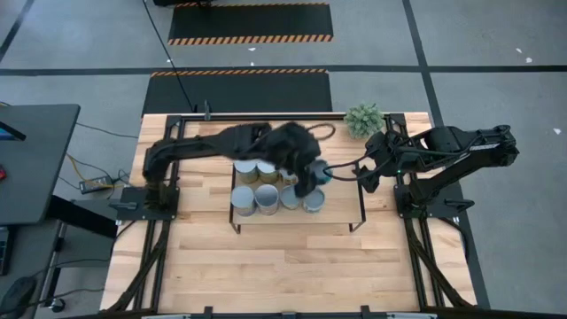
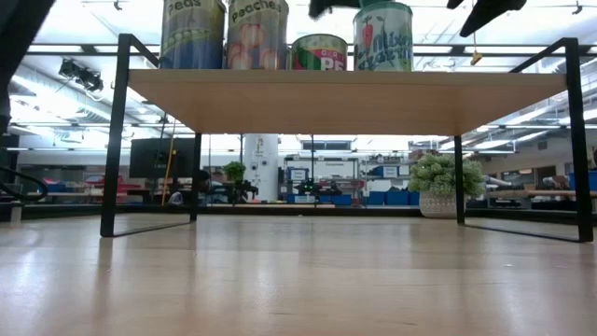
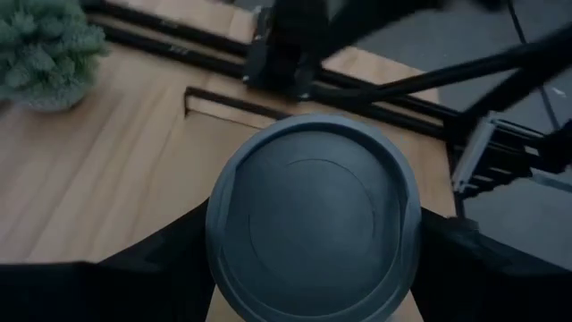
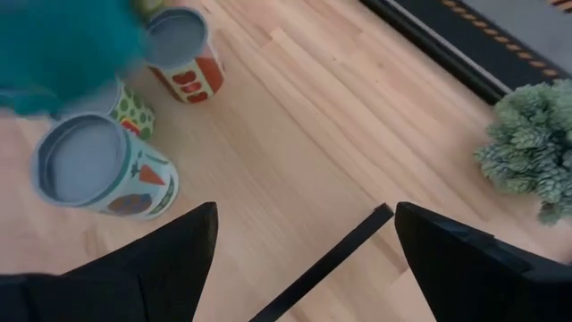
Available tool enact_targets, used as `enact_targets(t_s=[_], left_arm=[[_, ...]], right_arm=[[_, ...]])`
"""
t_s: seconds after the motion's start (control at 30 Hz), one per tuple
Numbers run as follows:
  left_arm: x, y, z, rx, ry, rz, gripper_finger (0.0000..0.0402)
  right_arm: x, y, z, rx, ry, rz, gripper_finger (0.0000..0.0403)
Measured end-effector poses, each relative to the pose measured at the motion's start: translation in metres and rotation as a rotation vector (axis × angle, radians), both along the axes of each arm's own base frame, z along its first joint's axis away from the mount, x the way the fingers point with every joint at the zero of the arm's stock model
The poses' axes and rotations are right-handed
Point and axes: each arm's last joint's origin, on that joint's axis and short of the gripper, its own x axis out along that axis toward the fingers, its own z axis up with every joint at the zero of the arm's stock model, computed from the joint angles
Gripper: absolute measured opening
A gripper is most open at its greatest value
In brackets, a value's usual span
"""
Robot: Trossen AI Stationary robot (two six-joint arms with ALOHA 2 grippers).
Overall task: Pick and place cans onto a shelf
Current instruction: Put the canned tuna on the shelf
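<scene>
The shelf (image 1: 341, 206) stands mid-table with several cans on its board (image 2: 373, 98): two wide ones at the far left (image 1: 254, 171) and a near row (image 1: 266, 200) ending in two smaller cans (image 1: 313, 202). My left gripper (image 1: 316, 175) reaches from the table's left over the shelf's right part. It is shut on a small can with a blue-grey top (image 3: 313, 215). My right gripper (image 1: 356, 171) hovers open and empty over the shelf's right end; its wrist view (image 4: 304, 233) shows the end rod (image 4: 331, 255) below it. My left gripper pinches the small can's side wall just under its rim (image 3: 214, 259) between its two fingers (image 3: 152, 268), one on each side. The fingers come from above, slanting down. The can is upright; it is held in the air, clear of the board.
A small potted plant (image 1: 364, 118) stands at the table's far right, behind the shelf. The shelf's black rod frames (image 2: 117, 140) rise at both ends. Bare tabletop (image 1: 292, 266) lies in front of the shelf, toward the near edge.
</scene>
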Motion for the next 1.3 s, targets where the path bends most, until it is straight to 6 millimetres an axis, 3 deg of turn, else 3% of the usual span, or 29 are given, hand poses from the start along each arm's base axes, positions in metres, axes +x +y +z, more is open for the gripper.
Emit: enact_targets(t_s=[0.13, 0.37, 0.77, 1.07, 1.3], left_arm=[[0.020, 0.024, -0.020, -0.034, 0.020, -0.009, 0.0291], [0.034, 0.039, -0.039, -0.004, 0.128, -0.025, 0.0291], [0.052, 0.042, -0.078, 0.137, 0.238, -0.090, 0.0291], [0.052, 0.043, -0.083, 0.139, 0.257, -0.050, 0.0293], [0.047, 0.042, -0.086, 0.128, 0.318, -0.082, 0.0338]], right_arm=[[0.000, -0.001, 0.000, -0.040, 0.003, 0.001, 0.0348], [-0.007, -0.006, 0.002, -0.069, 0.037, 0.029, 0.0348], [-0.015, -0.014, 0.008, -0.078, -0.017, 0.000, 0.0348], [-0.013, -0.013, 0.009, -0.072, -0.039, -0.002, 0.0348], [-0.013, -0.013, 0.009, -0.073, -0.038, 0.001, 0.0348]])
